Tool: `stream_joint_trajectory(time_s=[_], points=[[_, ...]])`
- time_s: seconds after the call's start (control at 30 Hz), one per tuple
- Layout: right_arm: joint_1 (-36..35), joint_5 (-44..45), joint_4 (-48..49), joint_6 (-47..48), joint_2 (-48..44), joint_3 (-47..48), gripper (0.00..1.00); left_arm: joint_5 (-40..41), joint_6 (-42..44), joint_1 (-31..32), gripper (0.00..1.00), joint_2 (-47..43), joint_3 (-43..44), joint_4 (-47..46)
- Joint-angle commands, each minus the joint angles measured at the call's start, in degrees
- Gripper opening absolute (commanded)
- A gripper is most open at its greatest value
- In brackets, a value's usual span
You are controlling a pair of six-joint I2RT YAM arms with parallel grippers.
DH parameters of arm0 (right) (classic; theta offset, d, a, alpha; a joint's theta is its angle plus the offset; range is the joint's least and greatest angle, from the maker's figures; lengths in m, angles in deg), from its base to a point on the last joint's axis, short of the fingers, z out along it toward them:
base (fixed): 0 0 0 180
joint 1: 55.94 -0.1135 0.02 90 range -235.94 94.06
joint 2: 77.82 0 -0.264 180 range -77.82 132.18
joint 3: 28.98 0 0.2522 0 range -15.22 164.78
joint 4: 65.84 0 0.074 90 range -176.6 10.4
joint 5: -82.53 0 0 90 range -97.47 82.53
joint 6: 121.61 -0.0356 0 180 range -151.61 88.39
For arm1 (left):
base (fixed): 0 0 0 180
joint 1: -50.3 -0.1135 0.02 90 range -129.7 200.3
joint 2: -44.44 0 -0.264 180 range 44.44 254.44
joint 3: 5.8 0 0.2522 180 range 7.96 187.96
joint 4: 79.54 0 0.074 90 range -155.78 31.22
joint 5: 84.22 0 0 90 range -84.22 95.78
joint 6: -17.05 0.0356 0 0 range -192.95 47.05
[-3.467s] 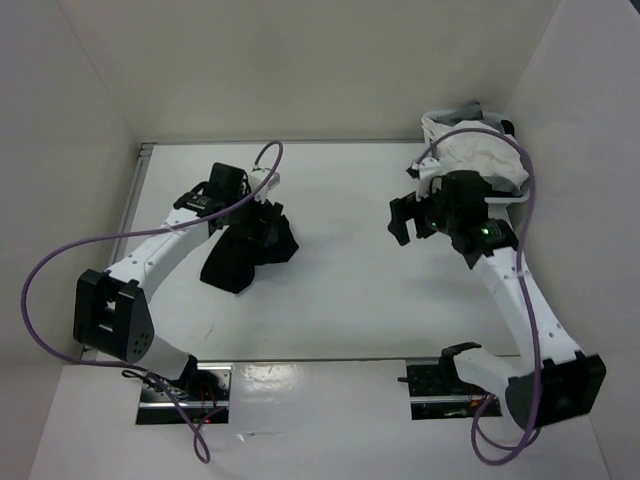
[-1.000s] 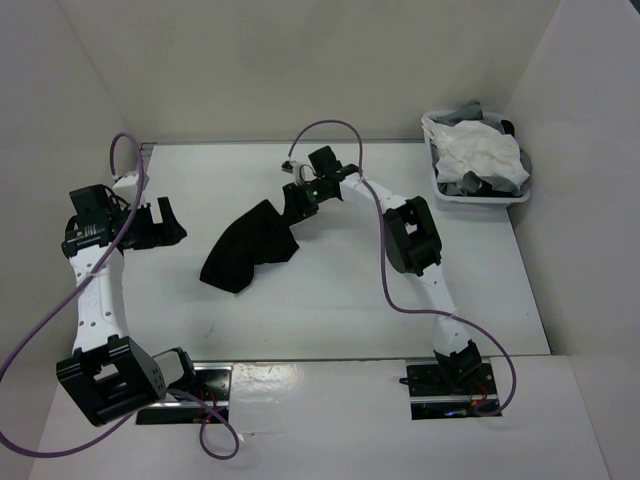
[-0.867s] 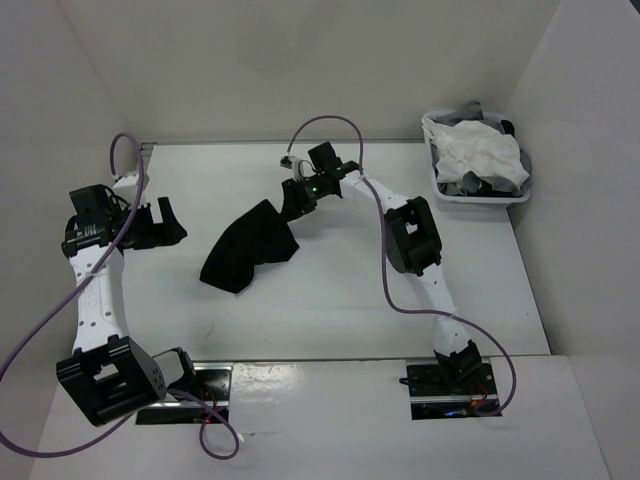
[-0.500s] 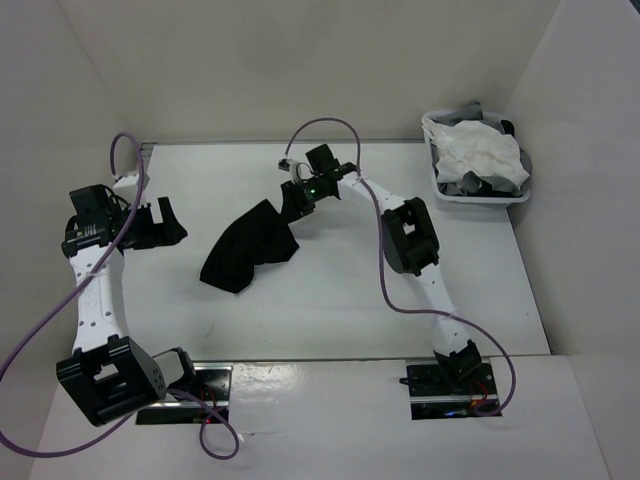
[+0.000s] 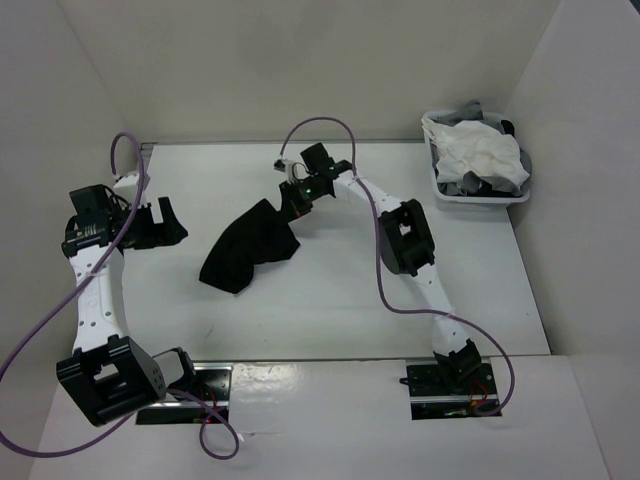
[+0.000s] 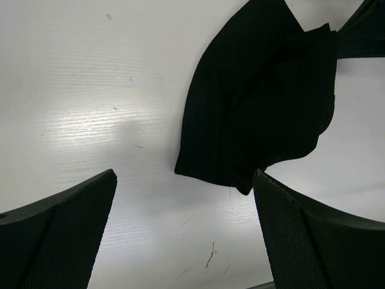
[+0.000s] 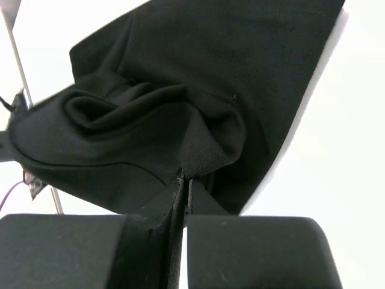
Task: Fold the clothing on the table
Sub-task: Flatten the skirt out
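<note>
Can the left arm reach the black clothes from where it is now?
Probably yes. The left end effector is open and faces the clothing, with only bare table between them. The right end effector pinches the clothing's far edge, on the other side, so it shouldn't block.

Bright diffuse light, soft shadows, glare on the table [image 6: 84, 120]

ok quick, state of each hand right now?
Left hand: open, holding nothing.
Right hand: closed, pinching a fold of the black garment.
</note>
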Motion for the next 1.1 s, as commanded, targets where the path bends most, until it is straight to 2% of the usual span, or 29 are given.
stream_joint_trajectory(time_s=[0.0,0.1,0.2,0.27,0.33,0.47,0.6,0.67,0.83,0.93,1.07], points=[[-1.2,4.7,-5.2,0.4,-5.7,7.2,0.00,-2.3,1.8,-0.2,1.00,-0.4,-0.7,-0.3],[-3.0,8.3,-7.5,2.4,-15.4,7.2,0.00,-2.8,1.8,-0.2,1.00,-0.9,-0.7,-0.3],[-7.4,22.3,-8.1,6.4,-23.3,4.7,0.00,-3.5,2.4,-0.2,1.00,-1.5,-0.7,-0.3],[-8.0,21.3,-7.7,8.0,-26.0,1.1,0.00,-4.9,2.4,-0.2,1.00,-1.5,-0.7,-0.3],[-9.2,25.4,-6.2,8.1,-29.7,-2.4,0.00,-5.6,2.9,-0.2,1.00,-1.5,-0.7,0.2],[-9.9,30.3,-5.8,9.0,-31.9,-10.0,0.00,-8.6,4.0,1.0,1.00,0.6,-0.7,0.2],[-9.9,34.2,-7.0,11.5,-32.9,-14.8,0.00,-7.3,4.7,8.7,1.00,7.7,0.5,0.7],[-9.9,37.7,-5.8,11.5,-34.4,-18.8,0.00,-6.6,4.7,10.3,1.00,10.8,2.2,2.0],[-9.9,41.2,-2.7,12.0,-37.0,-25.2,0.00,-7.8,4.7,10.9,1.00,10.8,3.0,1.4],[-9.9,42.8,-2.2,12.6,-37.6,-26.9,0.00,-8.3,6.5,14.3,1.00,10.1,1.8,-0.1],[-9.2,44.8,-2.2,13.1,-39.9,-31.1,0.00,-11.3,10.3,19.5,1.00,15.1,3.2,-0.8]])
